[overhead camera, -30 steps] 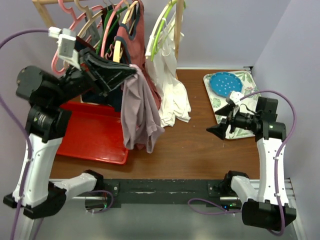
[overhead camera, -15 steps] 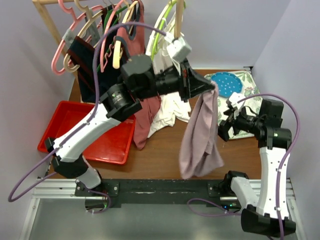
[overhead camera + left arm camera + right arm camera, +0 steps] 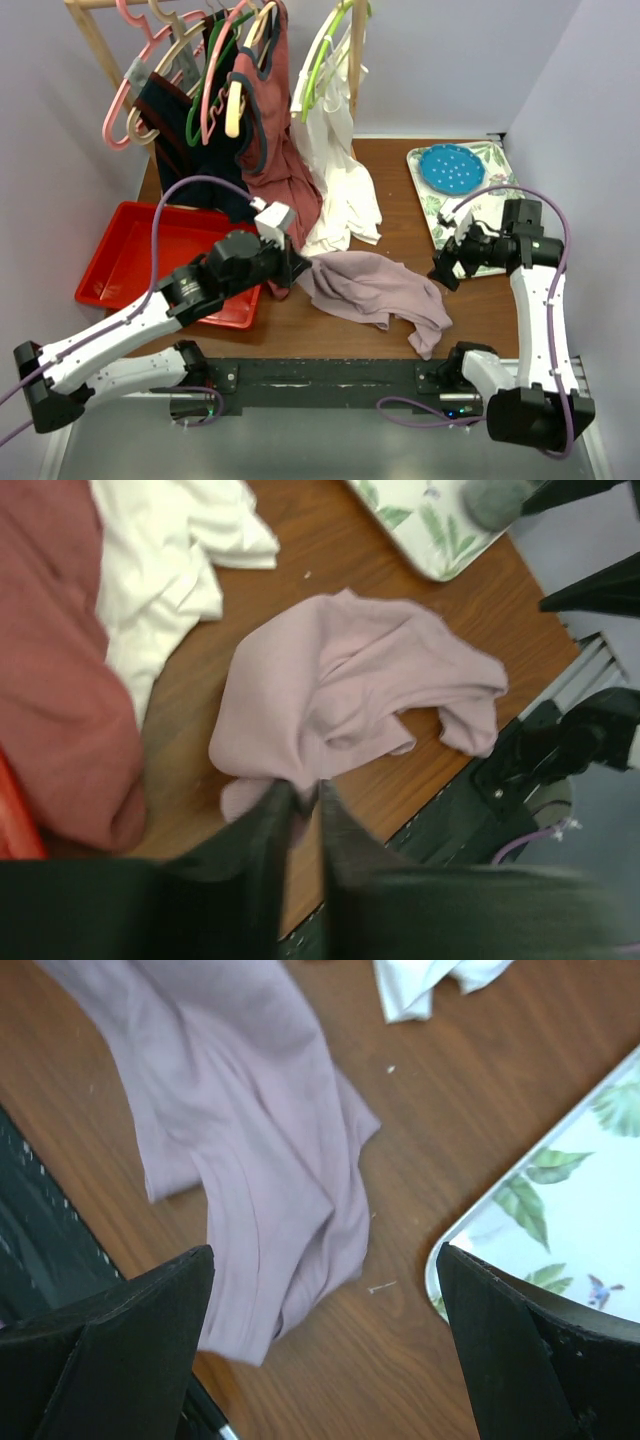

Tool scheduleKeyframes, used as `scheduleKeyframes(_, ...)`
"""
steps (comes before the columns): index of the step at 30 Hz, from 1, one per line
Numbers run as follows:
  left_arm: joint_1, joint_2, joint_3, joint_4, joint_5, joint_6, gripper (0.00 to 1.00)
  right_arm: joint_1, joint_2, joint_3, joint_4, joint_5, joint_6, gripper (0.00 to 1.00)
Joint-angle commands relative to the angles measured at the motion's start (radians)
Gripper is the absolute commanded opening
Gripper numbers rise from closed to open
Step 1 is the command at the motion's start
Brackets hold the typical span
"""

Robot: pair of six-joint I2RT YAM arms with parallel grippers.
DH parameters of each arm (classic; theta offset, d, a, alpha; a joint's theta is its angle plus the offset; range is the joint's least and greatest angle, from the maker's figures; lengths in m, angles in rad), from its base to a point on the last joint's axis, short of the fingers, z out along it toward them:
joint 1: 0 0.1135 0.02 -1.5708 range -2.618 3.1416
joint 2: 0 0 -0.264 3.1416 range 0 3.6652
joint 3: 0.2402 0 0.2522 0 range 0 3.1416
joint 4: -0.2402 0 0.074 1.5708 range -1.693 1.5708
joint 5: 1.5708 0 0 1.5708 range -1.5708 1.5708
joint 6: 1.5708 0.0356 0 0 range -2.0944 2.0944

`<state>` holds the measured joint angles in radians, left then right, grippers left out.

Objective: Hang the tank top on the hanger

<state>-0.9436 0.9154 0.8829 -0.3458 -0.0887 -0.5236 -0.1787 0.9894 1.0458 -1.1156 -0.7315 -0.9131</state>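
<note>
**A:** Where's the tank top [image 3: 370, 288]?

**B:** It's crumpled on the table [image 3: 395, 200], lower centre of the overhead view. That's well apart from the salmon-pink hanger [image 3: 110, 105], upper left.

**A:** Why down there?

**B:** Probably so its openings can be sorted out. The left gripper [image 3: 296, 268], its arm stretched low, is pinched shut on the top's left edge.

**A:** And the other?

**B:** The right gripper [image 3: 443, 270] hovers beside the leaf-print tray [image 3: 495, 160], jaws wide apart and holding nothing.

No writing, label, brand, number or sign is legible in any view.
</note>
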Motion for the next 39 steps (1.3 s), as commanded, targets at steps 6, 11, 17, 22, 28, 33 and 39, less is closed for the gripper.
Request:
scheduleKeyframes(6,0.002,-0.179,0.001,-0.149,0.018,-0.099,0.82,0.031,0.066,-0.141,-0.064,0.072,-0.369,0.96)
scheduleKeyframes(11,-0.047,-0.024,0.036,-0.035,0.17,-0.053,0.82,0.091,0.103,-0.21,0.025,0.136,-0.313,0.9)
scheduleKeyframes(17,-0.188,0.233,0.044,0.157,0.121,-0.007,0.82,0.341,0.115,-0.314,0.18,0.271,-0.129,0.85)
scheduleKeyframes(22,-0.227,0.281,-0.03,0.232,0.092,-0.029,0.82,0.381,0.149,-0.332,0.211,0.375,-0.083,0.73)
scheduleKeyframes(28,-0.23,0.168,-0.183,0.317,0.03,-0.098,0.82,0.389,0.126,-0.342,0.22,0.501,-0.078,0.2)
scheduleKeyframes(33,-0.23,0.099,-0.254,0.383,0.018,-0.118,0.82,0.39,0.077,-0.25,0.169,0.494,-0.049,0.0)
scheduleKeyframes(39,-0.23,0.076,-0.256,0.395,0.024,-0.096,0.82,0.389,0.052,0.101,0.134,0.41,0.104,0.0)
